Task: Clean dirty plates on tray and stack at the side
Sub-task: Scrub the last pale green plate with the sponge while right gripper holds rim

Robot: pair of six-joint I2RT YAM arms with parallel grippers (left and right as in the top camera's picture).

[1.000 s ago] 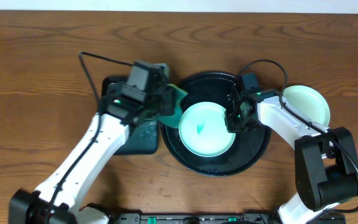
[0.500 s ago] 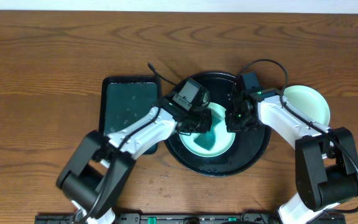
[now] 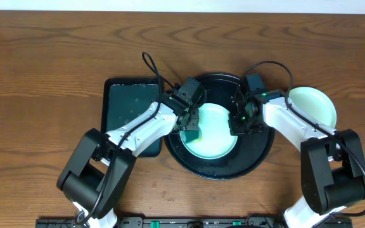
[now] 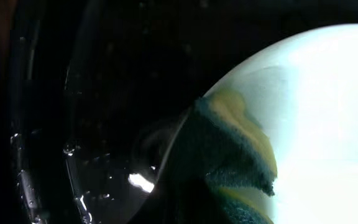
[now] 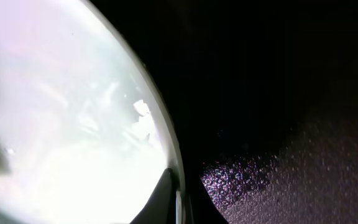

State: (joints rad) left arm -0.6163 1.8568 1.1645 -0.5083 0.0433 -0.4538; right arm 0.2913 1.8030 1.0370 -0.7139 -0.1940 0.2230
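A pale-mint plate lies in the round black tray. No smear shows on it. My left gripper is shut on a teal and yellow sponge and presses it on the plate's left edge. My right gripper is shut on the plate's right rim; one dark finger lies over the rim on the plate. A second plate sits on the table to the right of the tray. A third plate is not in view.
A dark green rectangular tray, wet, lies left of the black tray, partly under my left arm. Water drops lie on the black tray's floor and rim. Brown wooden table lies all round.
My left arm brought the sponge from the green tray onto the plate, swept over its middle, and now rests at its left edge. The teal smear is gone. The right arm has not moved.
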